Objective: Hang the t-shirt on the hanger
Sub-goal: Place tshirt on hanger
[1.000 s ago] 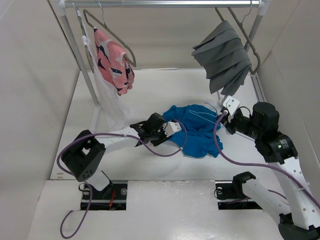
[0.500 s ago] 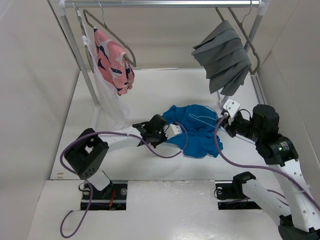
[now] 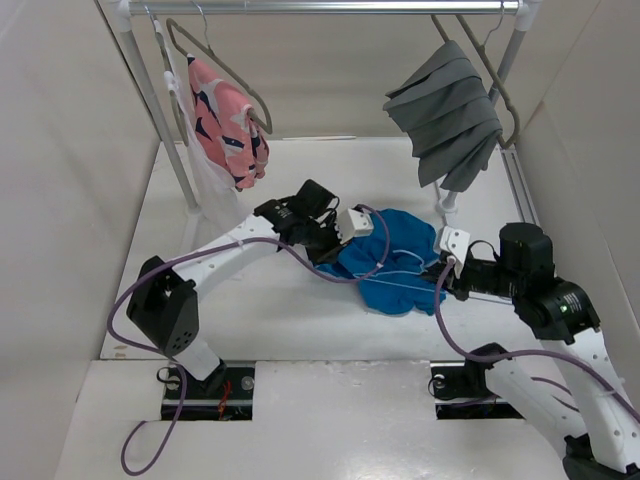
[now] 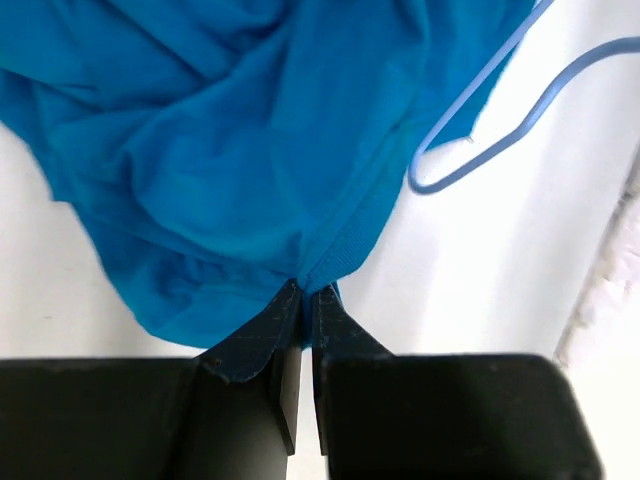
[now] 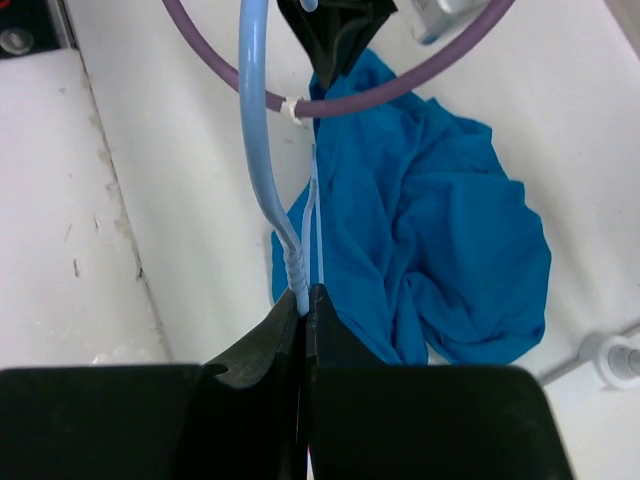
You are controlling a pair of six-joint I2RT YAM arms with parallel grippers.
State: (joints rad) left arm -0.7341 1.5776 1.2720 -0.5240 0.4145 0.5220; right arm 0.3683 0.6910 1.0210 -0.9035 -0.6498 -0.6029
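The bright blue t-shirt (image 3: 400,262) lies bunched mid-table, one side pulled up. My left gripper (image 3: 333,250) is shut on a ribbed edge of the t-shirt (image 4: 220,150), pinched between the fingertips at the left gripper (image 4: 305,292). The cloth spreads out ahead of it. The thin light-blue hanger (image 3: 412,277) lies across the shirt. My right gripper (image 3: 445,280) is at the shirt's right side. In the right wrist view this gripper (image 5: 305,292) is shut on the twisted neck of the hanger (image 5: 255,120), with the t-shirt (image 5: 440,230) beyond. The hanger's curved wire (image 4: 500,130) shows beside the cloth.
A clothes rail (image 3: 320,7) spans the back on white posts (image 3: 160,110). A pink patterned garment (image 3: 228,122) hangs at its left, a pleated grey garment (image 3: 445,112) at its right, both on thicker hangers. Purple cables (image 3: 300,275) loop off both arms. Walls close in on both sides.
My left gripper has shut on the t-shirt's edge and lifted it straight up. My right gripper has drawn nearer with the hanger.
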